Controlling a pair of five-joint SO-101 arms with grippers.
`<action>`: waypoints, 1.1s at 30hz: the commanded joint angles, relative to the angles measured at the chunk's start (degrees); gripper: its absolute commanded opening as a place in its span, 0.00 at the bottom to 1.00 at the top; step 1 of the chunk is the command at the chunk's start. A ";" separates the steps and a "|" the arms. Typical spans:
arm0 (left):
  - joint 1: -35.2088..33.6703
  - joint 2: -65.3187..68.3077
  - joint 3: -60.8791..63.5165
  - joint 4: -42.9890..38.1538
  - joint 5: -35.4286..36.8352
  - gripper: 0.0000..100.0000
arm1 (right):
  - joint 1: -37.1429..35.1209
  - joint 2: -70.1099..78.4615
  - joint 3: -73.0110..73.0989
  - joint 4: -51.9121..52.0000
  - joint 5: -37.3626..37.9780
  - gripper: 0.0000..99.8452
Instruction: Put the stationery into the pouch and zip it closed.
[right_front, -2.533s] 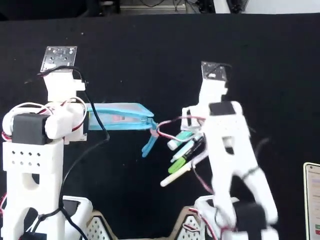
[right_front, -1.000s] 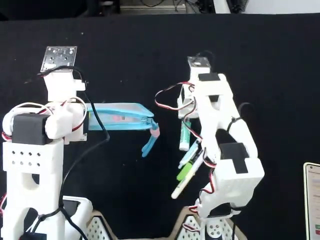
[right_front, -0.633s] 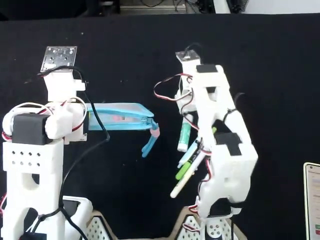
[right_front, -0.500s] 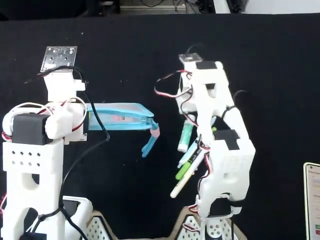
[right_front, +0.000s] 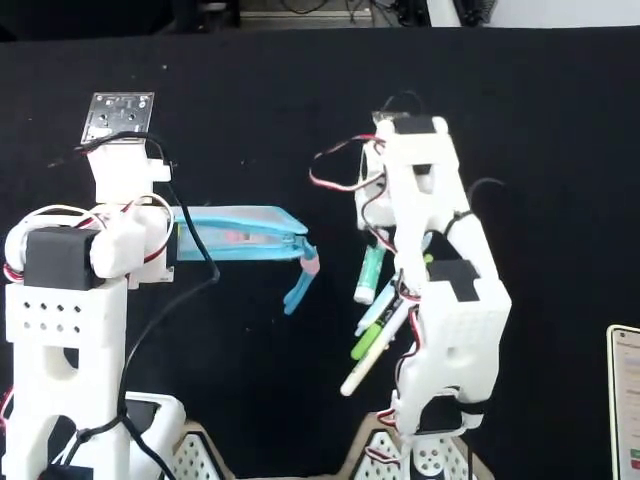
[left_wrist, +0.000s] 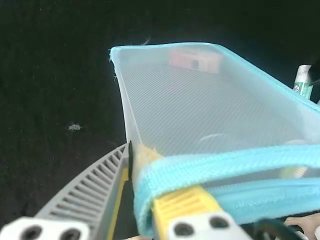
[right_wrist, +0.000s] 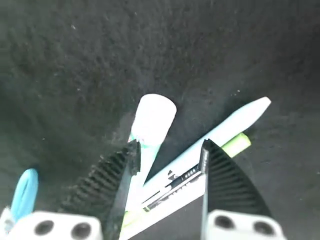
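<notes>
Black and matte all over the surface (right_front: 250, 100), from the near edge back to the far one, flecked here and there with pale lint (left_wrist: 75, 127). Beyond the far edge, dim clutter with dark cables (right_front: 400, 12) and a grey strip (right_front: 290, 14), then a pale patch (right_front: 565, 12) in the corner. At the right edge, a phone with its screen lit, lying flat on the black, cut off by the frame
</notes>
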 joint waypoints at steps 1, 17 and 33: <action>0.40 -0.88 -1.19 -0.18 -0.26 0.03 | -0.18 -6.02 6.37 -7.38 -1.76 0.19; 0.40 -0.88 -1.19 -0.18 -0.26 0.03 | -2.64 -6.11 1.63 -11.69 8.79 0.01; 0.40 -0.88 -1.19 -0.18 -0.26 0.03 | -2.46 -0.92 4.97 -18.64 22.95 0.19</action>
